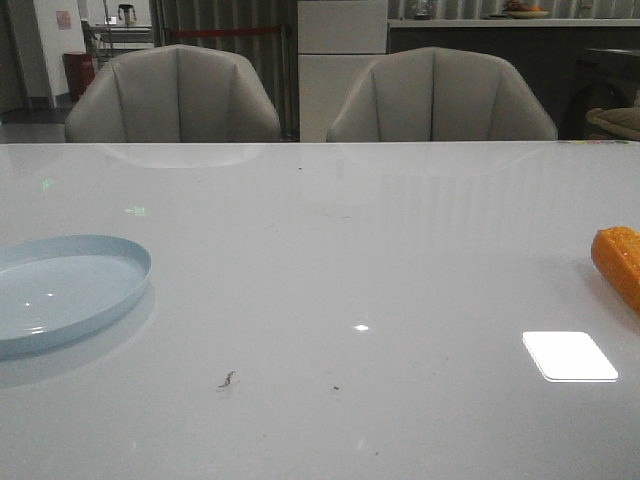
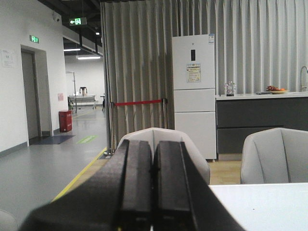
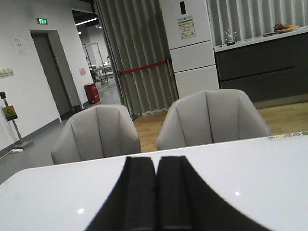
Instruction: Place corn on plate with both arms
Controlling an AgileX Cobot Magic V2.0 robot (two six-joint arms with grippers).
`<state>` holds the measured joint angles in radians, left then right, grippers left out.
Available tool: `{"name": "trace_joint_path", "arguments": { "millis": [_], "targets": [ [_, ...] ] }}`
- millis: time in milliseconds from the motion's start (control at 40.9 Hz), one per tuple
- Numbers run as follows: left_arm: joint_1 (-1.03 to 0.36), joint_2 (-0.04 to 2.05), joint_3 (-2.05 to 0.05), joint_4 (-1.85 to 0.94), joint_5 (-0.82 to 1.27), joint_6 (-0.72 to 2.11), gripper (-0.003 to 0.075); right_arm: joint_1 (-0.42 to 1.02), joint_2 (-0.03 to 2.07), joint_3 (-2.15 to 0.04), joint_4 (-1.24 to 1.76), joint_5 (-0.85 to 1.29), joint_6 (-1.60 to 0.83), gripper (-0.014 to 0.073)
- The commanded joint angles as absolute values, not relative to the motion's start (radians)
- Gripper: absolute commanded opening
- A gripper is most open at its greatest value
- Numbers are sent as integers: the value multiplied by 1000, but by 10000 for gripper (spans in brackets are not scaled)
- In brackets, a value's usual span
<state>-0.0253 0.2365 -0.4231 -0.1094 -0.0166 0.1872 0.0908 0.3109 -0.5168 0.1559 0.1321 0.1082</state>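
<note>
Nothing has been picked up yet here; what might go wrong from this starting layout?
1. The corn lies at the table's far right, partly out of the front view, so a grasp there is hard to check and a nudge may roll it off.
2. The plate sits at the far left, so the corn must cross the glossy table; a handover may drop it.
3. Both grippers are shut and must open first.

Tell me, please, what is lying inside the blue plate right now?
Nothing lies on the visible part of the plate; only small light reflections show on its pale surface. Its left part is cut off by the picture edge, so that part cannot be checked. The corn lies far right.
</note>
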Motion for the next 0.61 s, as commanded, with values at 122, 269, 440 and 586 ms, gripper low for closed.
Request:
{"name": "trace_joint_path", "arguments": {
  "millis": [122,269,440,586],
  "targets": [
    [-27,520,-615,-107,-90,177,94,90,570,-662,155,114,107,58],
    [-27,652,-629,-107,-89,177,94,90,695,-661,155,121,107,58],
    [-27,761,-629,-107,15,177,114,90,801,-661,155,134,107,127],
    [-27,858,-629,-107,149,179,289,90,884,-661,155,174,107,405]
  ]
}}
